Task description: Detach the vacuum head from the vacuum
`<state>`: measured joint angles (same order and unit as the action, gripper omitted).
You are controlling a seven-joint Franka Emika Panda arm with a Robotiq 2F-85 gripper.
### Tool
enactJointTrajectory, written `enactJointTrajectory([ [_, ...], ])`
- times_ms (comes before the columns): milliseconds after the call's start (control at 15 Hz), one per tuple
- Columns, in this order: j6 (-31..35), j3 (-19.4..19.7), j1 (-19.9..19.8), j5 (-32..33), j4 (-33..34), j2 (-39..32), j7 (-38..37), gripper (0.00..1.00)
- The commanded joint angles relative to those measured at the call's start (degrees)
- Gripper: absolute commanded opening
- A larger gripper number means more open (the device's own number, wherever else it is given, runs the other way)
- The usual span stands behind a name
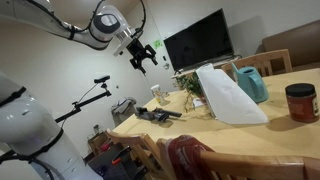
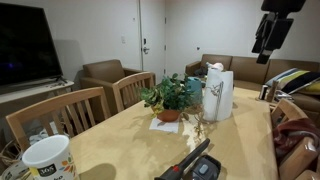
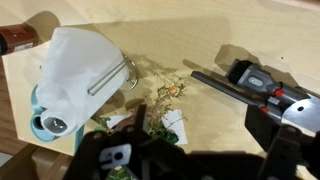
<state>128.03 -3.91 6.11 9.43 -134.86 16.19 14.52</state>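
The end effector [image 1: 140, 58] is being held in the air, well above the worktop [image 2: 120, 140], with its fingers spread and nothing being gripped between them. The potted plant [image 3: 160, 105] is being shown directly beneath it in the wrist view. The vacuum [image 3: 268, 88] is being seen lying flat on the worktop near the plant, apart from it, with the vacuum head [image 3: 215, 86] joined to the body and pointing toward the plant. On the plant's opposite side, a white paper towel roll is being seen just beside it, with a teal container [image 1: 250, 82] and a black-lidded jar [image 1: 300, 102] being shown beyond the roll.
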Motion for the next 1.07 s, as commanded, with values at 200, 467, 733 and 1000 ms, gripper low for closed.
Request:
enactJointTrajectory([
  [200, -0.15, 0.03, -0.02, -0.01, 0.21, 0.11, -0.03, 1.0],
  [467, 2.35, 0.06, 0.81, -0.18, -0.3, -2.12, 2.83, 1.0],
  [733, 10.35, -0.41, 3.44, -1.81, -1.59, -7.3, 10.12, 1.0],
  [1000, 15.98, -1.92, 5.03, -4.16, -1.82, -14.02, 14.92, 0.58],
])
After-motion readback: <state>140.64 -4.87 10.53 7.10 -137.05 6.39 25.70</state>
